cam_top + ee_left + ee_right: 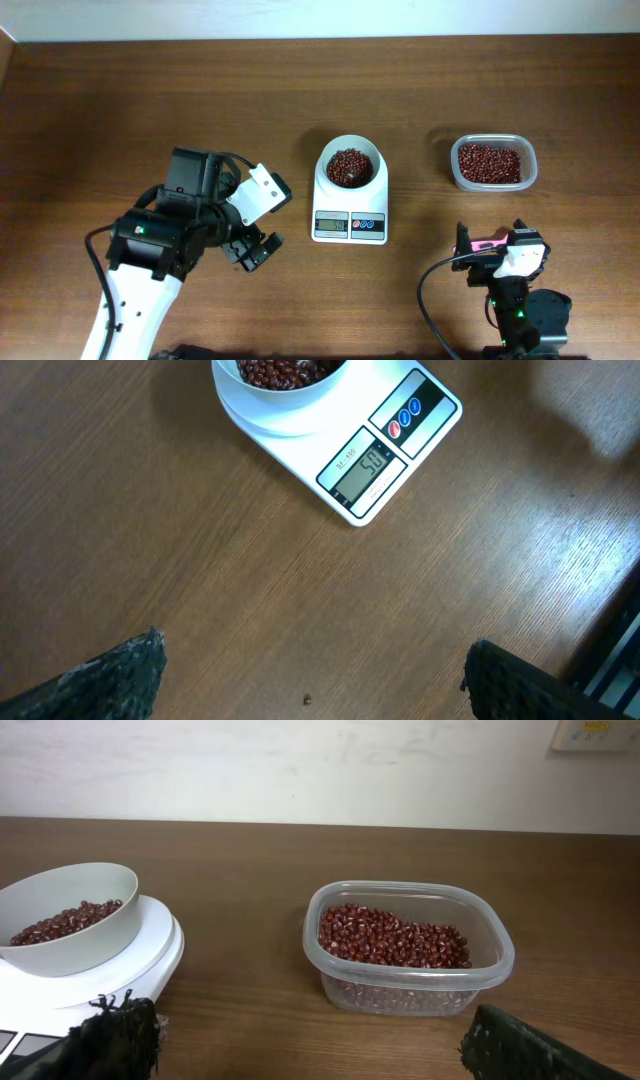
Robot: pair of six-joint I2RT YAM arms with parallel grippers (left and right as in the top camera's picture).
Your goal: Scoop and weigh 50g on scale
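Plainly white scale (349, 224), bowl (75, 945) holding red beans (350, 167)

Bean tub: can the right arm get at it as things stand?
Probably yes. The right gripper is open and faces the tub head-on, with only bare table between them. The scale sits off to the left, out of the path.

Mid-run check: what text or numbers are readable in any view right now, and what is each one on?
"50": on the LCD of the scale, left wrist view.
Small print just above that LCD: too blurred to read.
The same LCD in the overhead view: digits too small to read.
Wall plate, right wrist view: markings too small to read.
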